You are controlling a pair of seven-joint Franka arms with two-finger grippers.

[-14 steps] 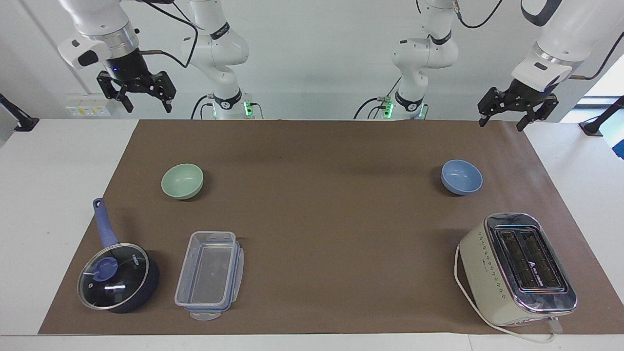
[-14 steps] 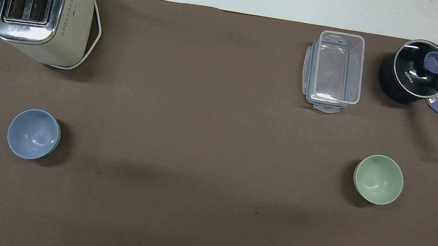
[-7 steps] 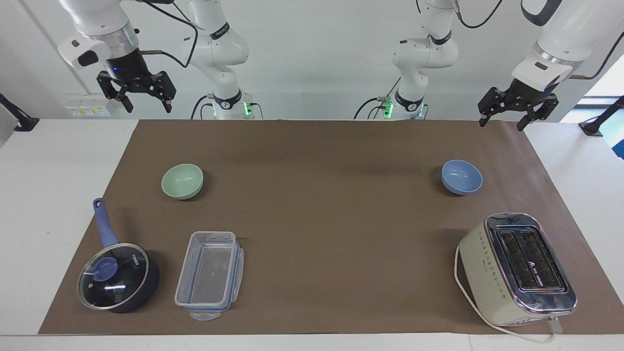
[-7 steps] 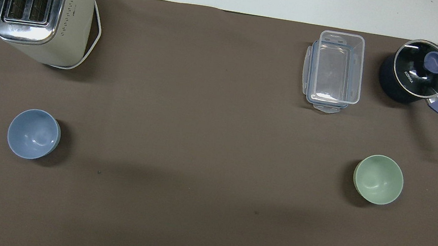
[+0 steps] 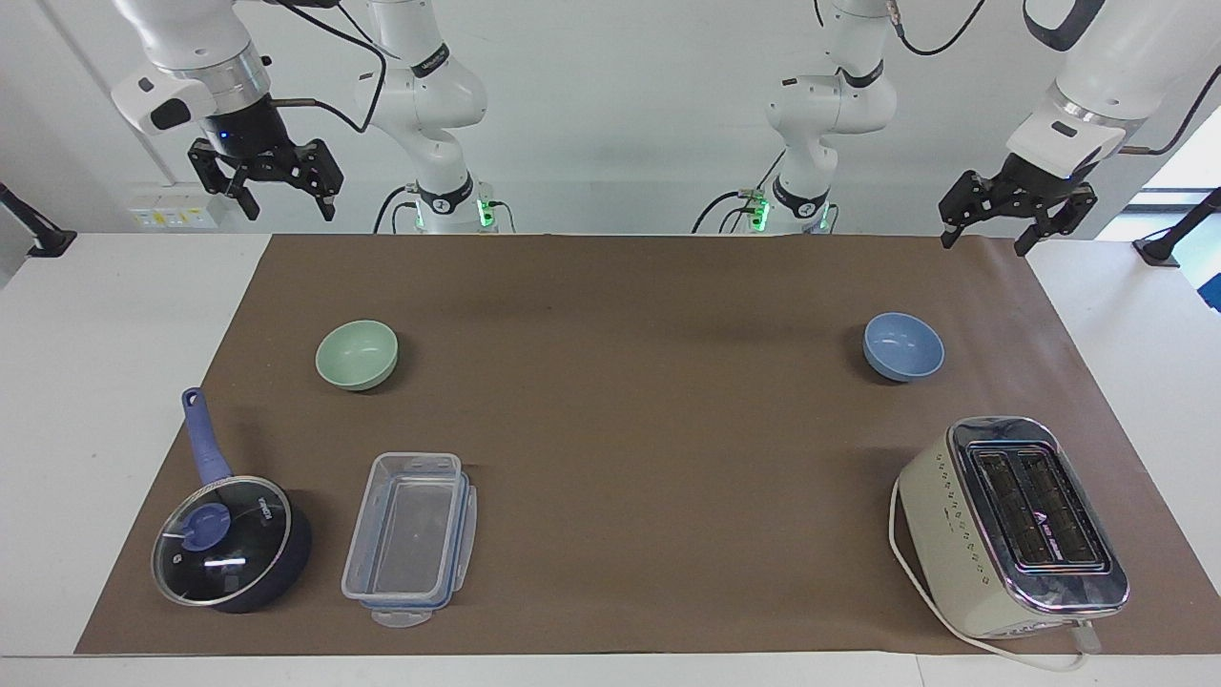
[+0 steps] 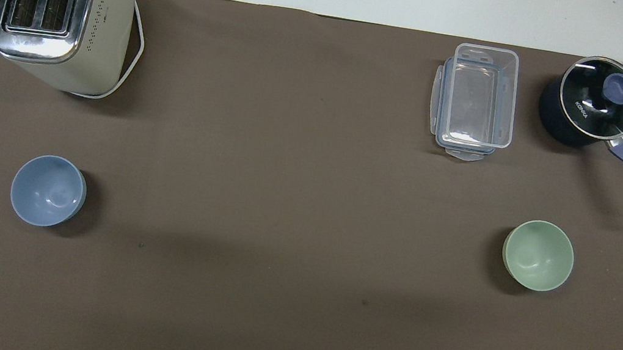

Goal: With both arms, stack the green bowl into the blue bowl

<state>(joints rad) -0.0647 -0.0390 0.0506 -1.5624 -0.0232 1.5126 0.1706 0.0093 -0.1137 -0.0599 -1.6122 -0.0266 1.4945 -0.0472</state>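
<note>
The green bowl (image 5: 357, 354) rests upright on the brown mat (image 5: 620, 420) toward the right arm's end of the table, nearer to the robots than the lidded saucepan (image 5: 232, 542) and the clear plastic container (image 5: 410, 539). The blue bowl (image 5: 902, 346) rests upright toward the left arm's end, nearer to the robots than the toaster (image 5: 1013, 527). The two bowls are well apart. The right gripper (image 5: 283, 199) hangs high in the air above the right-hand end of the mat, fingers spread and empty, well clear of the green bowl. The left gripper (image 5: 985, 237) hangs likewise above the mat's left-hand end, fingers spread and empty, well clear of the blue bowl.
</note>
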